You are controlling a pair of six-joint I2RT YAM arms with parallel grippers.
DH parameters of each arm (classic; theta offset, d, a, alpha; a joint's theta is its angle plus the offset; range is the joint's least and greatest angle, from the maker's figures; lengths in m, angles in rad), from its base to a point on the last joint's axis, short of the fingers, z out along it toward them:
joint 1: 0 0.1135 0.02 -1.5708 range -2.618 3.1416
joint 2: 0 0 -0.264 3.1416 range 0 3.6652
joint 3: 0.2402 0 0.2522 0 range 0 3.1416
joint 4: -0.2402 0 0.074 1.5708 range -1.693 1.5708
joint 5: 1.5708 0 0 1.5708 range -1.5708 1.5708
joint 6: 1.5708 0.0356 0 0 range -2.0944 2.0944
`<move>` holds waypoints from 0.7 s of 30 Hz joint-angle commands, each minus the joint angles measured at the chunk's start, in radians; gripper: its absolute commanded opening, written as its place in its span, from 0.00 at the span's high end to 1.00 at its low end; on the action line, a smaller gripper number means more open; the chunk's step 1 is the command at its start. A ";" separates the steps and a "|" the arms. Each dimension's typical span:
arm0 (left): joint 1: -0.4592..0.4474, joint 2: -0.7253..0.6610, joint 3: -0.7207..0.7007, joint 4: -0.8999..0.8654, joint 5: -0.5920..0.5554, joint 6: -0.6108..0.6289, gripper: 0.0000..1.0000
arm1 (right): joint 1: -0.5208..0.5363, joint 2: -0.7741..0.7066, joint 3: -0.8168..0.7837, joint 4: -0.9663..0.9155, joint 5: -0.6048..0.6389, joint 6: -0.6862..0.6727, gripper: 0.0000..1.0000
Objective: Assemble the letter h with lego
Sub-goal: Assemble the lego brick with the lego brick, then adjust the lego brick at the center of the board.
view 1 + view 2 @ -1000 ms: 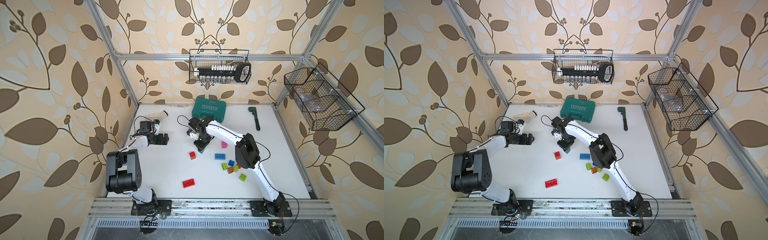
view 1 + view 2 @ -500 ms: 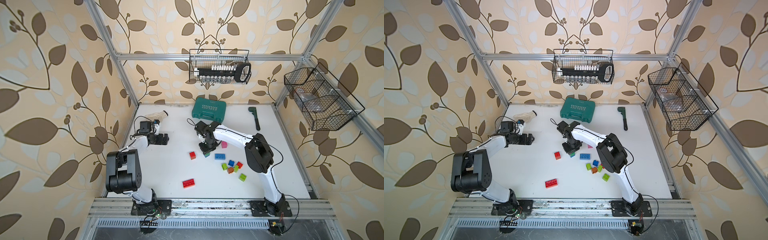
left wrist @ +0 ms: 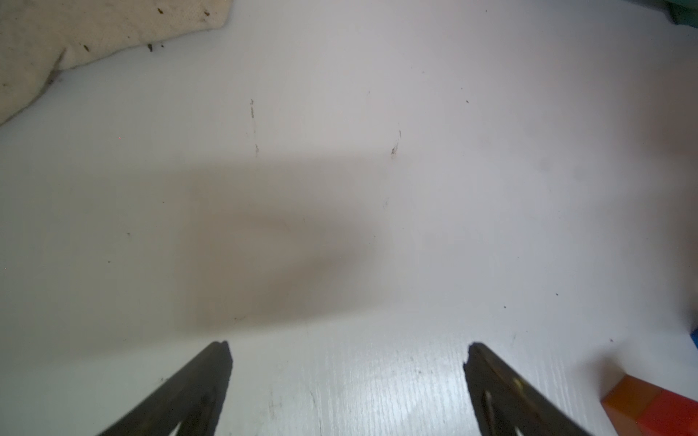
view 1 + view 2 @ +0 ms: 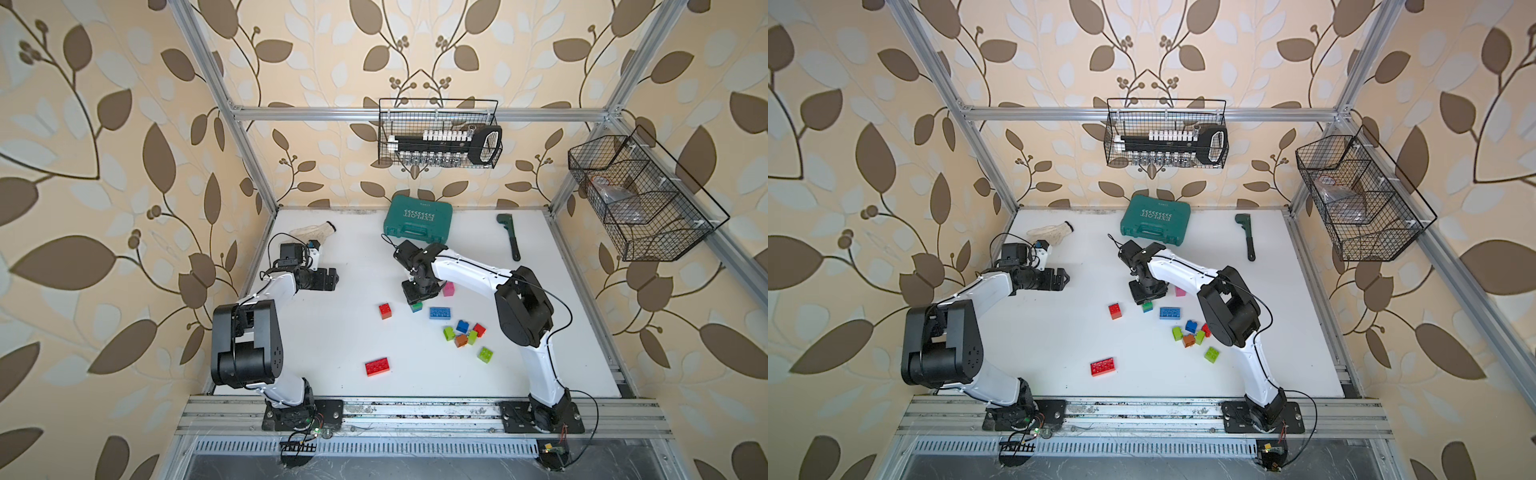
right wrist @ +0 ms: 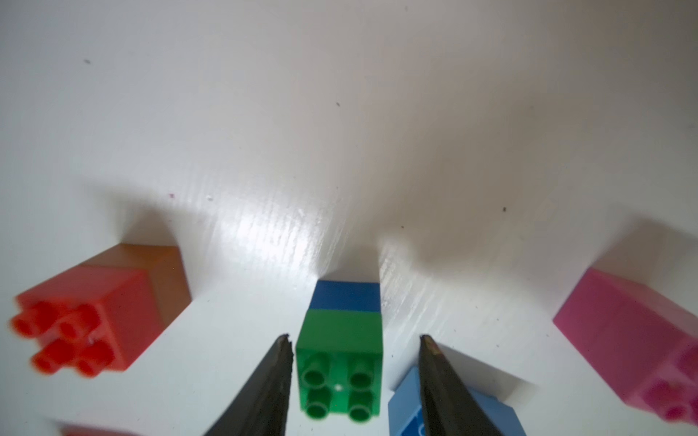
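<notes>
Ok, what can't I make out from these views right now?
- Green-on-blue stack: in both top views, mostly hidden under the right gripper.
- Long blue brick: right wrist view, behind a gripper finger and cut off by the frame edge.
- Red-on-orange stack: left wrist view, cut off at the corner.
- Side wire basket contents: too small, behind mesh.

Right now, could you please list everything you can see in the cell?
Stacks: two, red on orange, green on blue, mid-table.
Pink brick: one, mid-table.
Long bricks: two, blue mid-table, red nearer front.
Loose bricks: six, three lime, blue, red, orange, right of centre.
Case: one, teal, back.
Wrench: one, green, back right.
Glove: one, cream, back left.
Baskets: two, black wire, on walls.
Table: one, white.
Left arm: white, jaws open, empty.
Right arm: white, jaws open astride green brick.
</notes>
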 commanded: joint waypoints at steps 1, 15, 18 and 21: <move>0.012 -0.035 -0.007 0.019 0.011 0.004 0.01 | 0.004 -0.147 -0.080 0.017 0.012 -0.047 0.50; 0.014 -0.030 0.003 0.007 0.013 0.009 0.01 | 0.420 -0.205 -0.318 0.296 -0.241 -0.745 0.44; 0.017 -0.040 0.013 -0.014 0.016 0.009 0.01 | 0.441 -0.150 -0.310 0.347 -0.247 -0.810 0.43; 0.022 -0.055 0.000 -0.003 0.019 0.010 0.01 | 0.442 -0.087 -0.266 0.338 -0.218 -0.827 0.42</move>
